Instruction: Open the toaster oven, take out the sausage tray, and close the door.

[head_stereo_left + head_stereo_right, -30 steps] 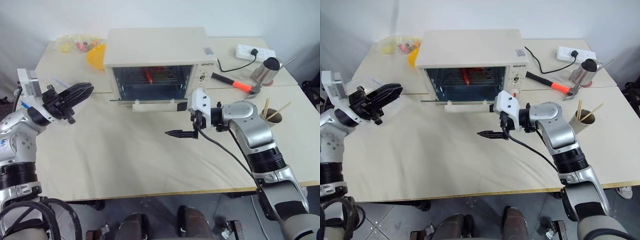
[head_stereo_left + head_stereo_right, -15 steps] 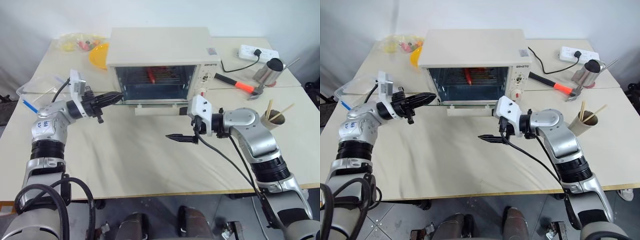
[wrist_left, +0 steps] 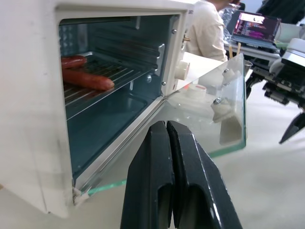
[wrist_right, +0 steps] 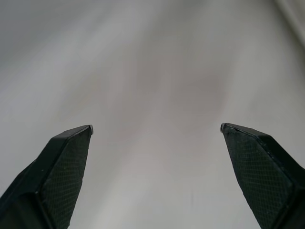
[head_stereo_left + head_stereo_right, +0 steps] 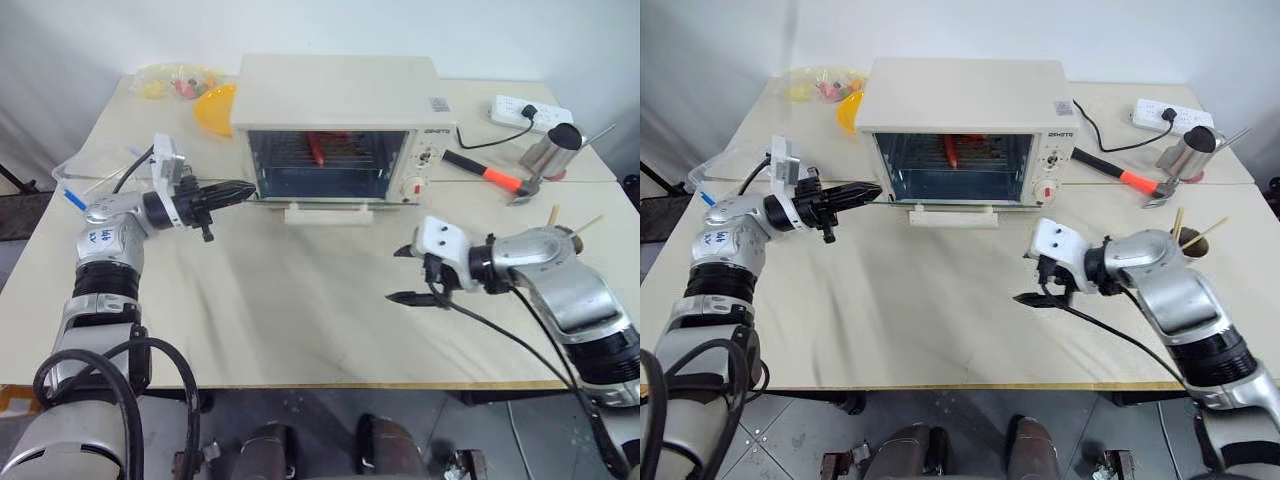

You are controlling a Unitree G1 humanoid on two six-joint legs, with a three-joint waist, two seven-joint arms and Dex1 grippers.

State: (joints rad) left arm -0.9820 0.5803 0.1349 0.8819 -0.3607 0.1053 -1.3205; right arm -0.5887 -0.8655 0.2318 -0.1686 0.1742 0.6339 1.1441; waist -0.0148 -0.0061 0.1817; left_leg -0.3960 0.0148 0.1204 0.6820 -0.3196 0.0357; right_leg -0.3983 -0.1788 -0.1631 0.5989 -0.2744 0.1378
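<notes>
With the door partly open, the left gripper waits at the oven mouth, jaws pressed together; the tray sits inside, while the right gripper hangs over the counter, jaws spread.

a cream table made of joined sections stands against a plain white wall. grey tiled floor shows below its front edge. even, soft light, with faint shadows on the table top.
</notes>
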